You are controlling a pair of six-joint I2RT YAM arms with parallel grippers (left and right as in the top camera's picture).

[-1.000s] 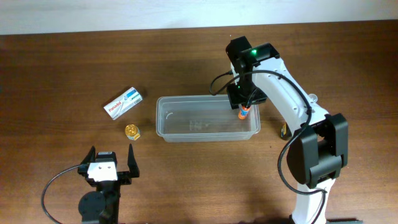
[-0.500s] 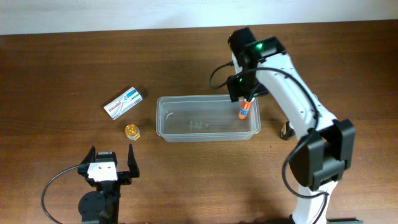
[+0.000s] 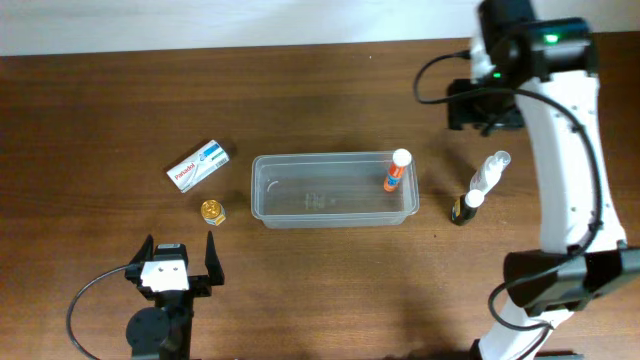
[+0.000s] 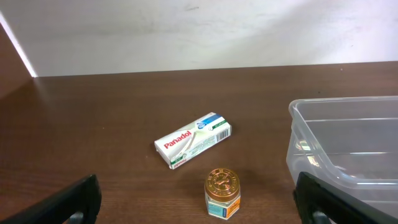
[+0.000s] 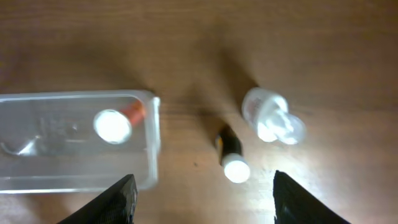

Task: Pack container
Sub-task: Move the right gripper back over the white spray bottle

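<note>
Container (image 3: 300,190): clear plastic, rect., rounded corners

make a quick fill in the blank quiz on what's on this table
1. The white box left of the container reads ____.
2. The glue stick stands ____ the container.
3. The small jar has a ____ lid.
4. The right hand is open and holds ____.

Missing words: Panadol; inside; gold; nothing.

Robot lab, cabled arm (image 3: 570,150), wooden table (image 3: 90,110), white wall (image 4: 186,31)
</note>
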